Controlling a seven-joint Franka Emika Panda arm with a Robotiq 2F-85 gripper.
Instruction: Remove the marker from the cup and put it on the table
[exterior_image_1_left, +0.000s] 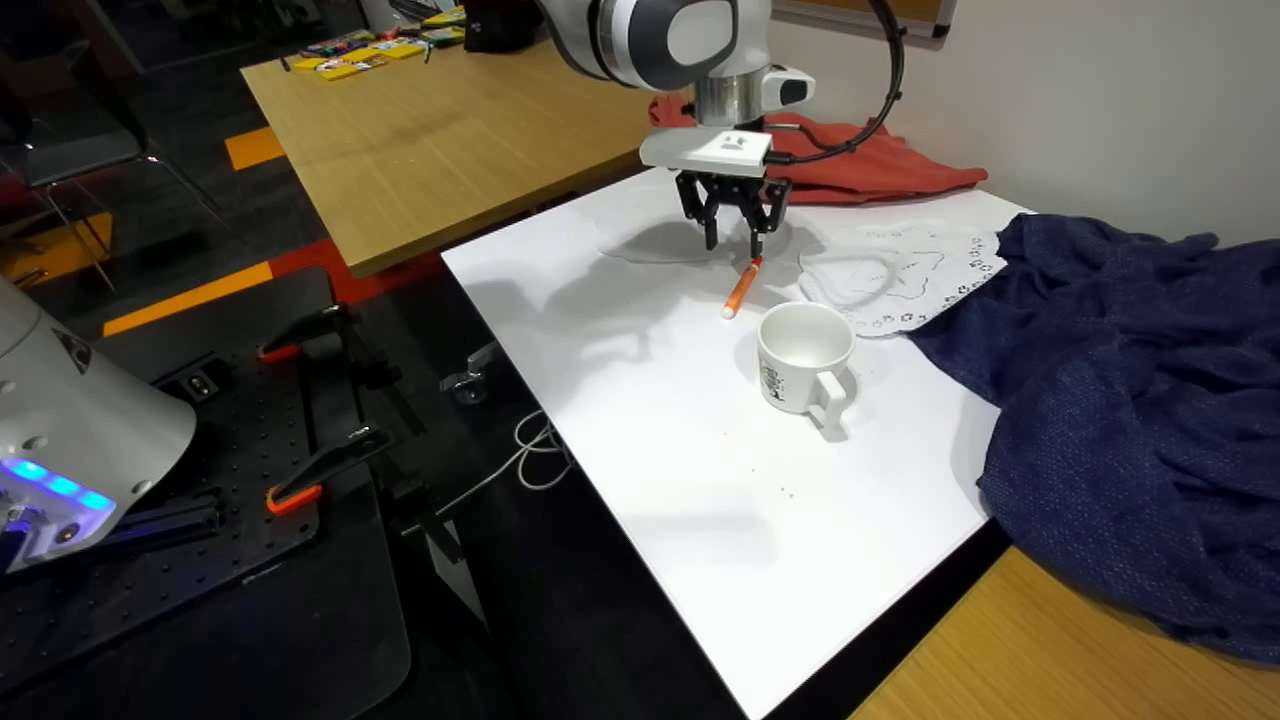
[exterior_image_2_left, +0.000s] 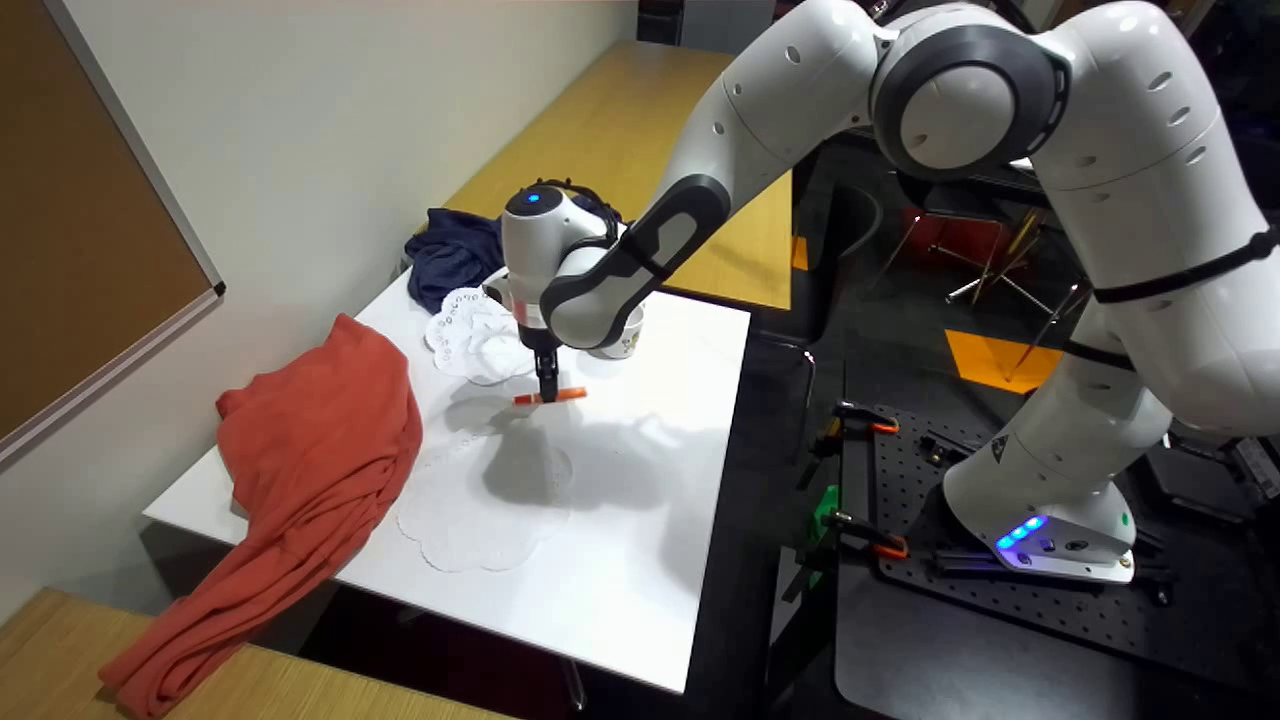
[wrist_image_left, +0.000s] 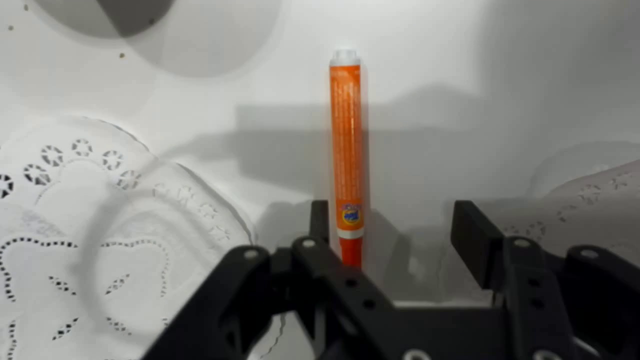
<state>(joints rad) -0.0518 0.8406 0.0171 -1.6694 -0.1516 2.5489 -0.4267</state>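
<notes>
The orange-red marker lies flat on the white table, outside the cup; it also shows on the table in an exterior view. The white cup stands upright near the marker's white end, its inside showing no pen. It is partly hidden by the arm in an exterior view and out of the wrist view. My gripper is open just above the table at the marker's red end. In the wrist view the marker lies between the fingers, close to the left finger, its red tip hidden.
A lacy white doily lies beside the marker, and another doily lies on the table. A red cloth and a dark blue cloth cover parts of the table's edges. Wooden tables adjoin it.
</notes>
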